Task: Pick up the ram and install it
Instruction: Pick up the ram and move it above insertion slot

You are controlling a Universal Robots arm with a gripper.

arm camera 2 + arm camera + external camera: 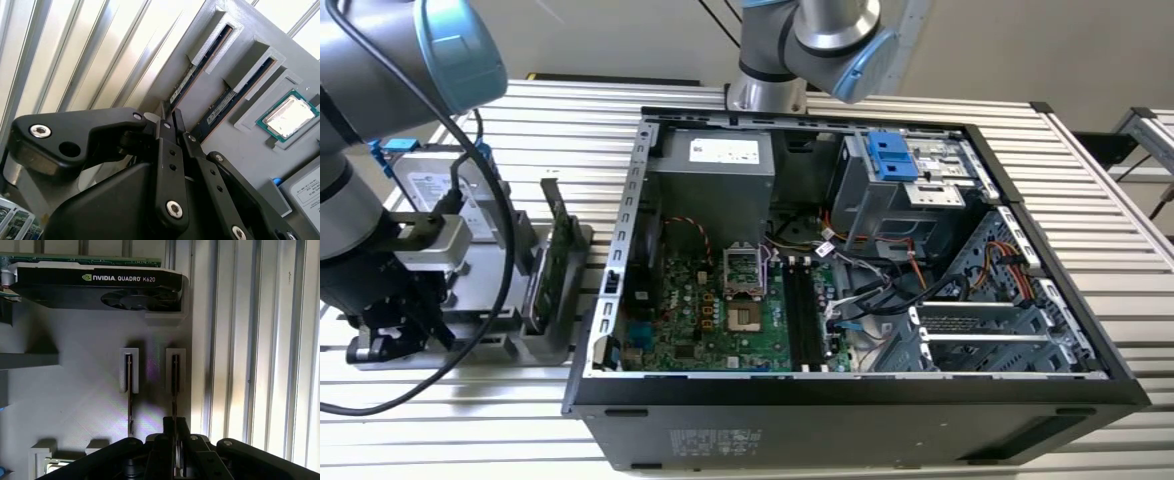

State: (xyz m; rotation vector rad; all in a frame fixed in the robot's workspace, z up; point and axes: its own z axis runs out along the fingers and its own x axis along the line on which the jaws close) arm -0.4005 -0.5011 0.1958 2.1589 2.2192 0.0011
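The ram (174,385) is a thin stick standing on edge in a slot of the grey holder (75,390). In both wrist views my gripper (175,426) has its two black fingers closed narrowly around the ram's (184,86) near end. A second stick (129,390) stands in the neighbouring slot, untouched, and it also appears in the second wrist view (220,107). In the exterior view my gripper (394,330) hangs low over the holder (494,300) on the exterior view's left, beside the open computer case (854,250).
A black graphics card (100,287) lies along the holder beyond the slots. A processor chip (287,112) sits in a recess nearby. A silver hard drive (440,185) and an upright green card (558,260) stand on the holder. The motherboard (720,310) lies in the case.
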